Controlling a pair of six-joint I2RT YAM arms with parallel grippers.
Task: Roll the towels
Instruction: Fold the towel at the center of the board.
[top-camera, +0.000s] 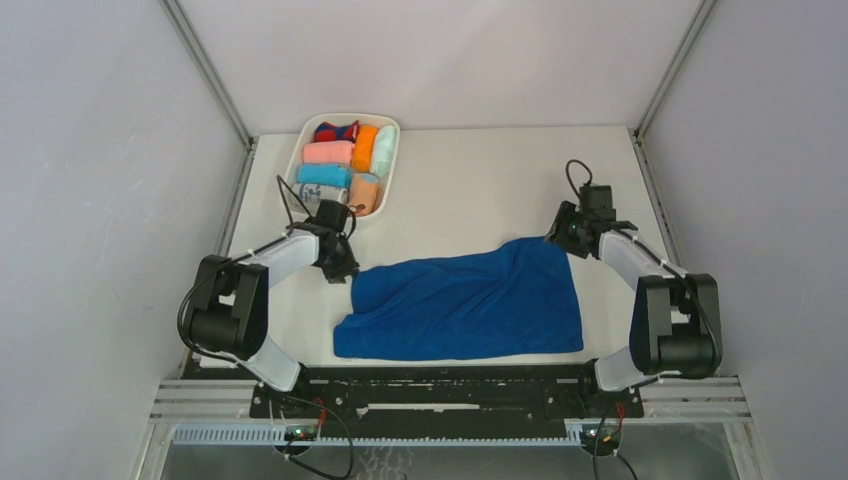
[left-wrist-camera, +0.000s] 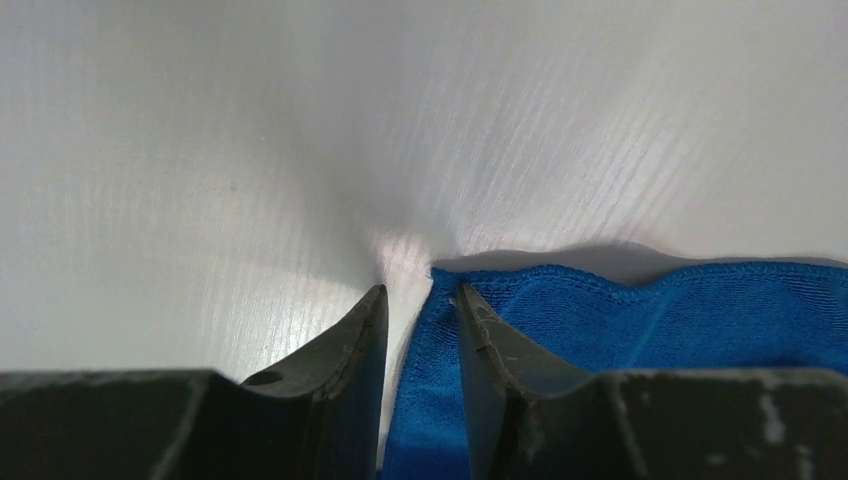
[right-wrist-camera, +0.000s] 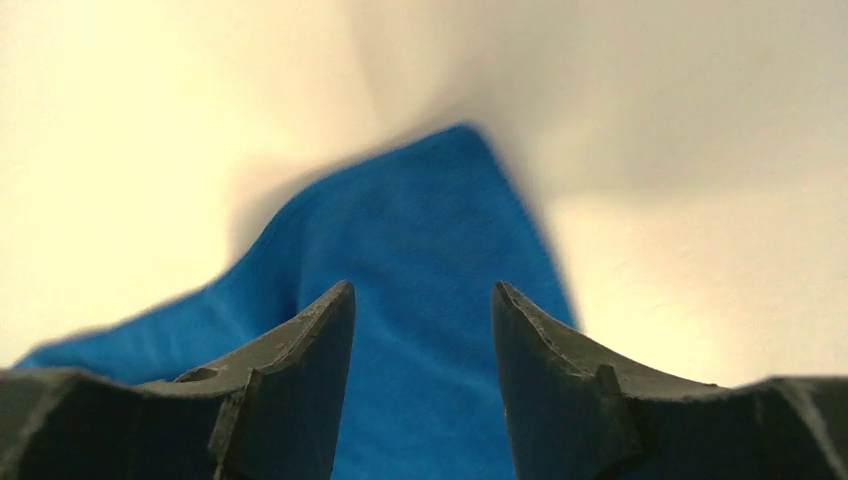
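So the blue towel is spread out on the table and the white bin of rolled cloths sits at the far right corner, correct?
No. The white bin of rolled cloths sits at the far left corner, not the right, as the top external view shows. The blue towel is indeed spread out on the table.

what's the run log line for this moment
stage: reaching for corners | long royal-blue terry towel: spread out, unrolled | left gripper: open, straddling far-left corner | right gripper: open, at far-right corner
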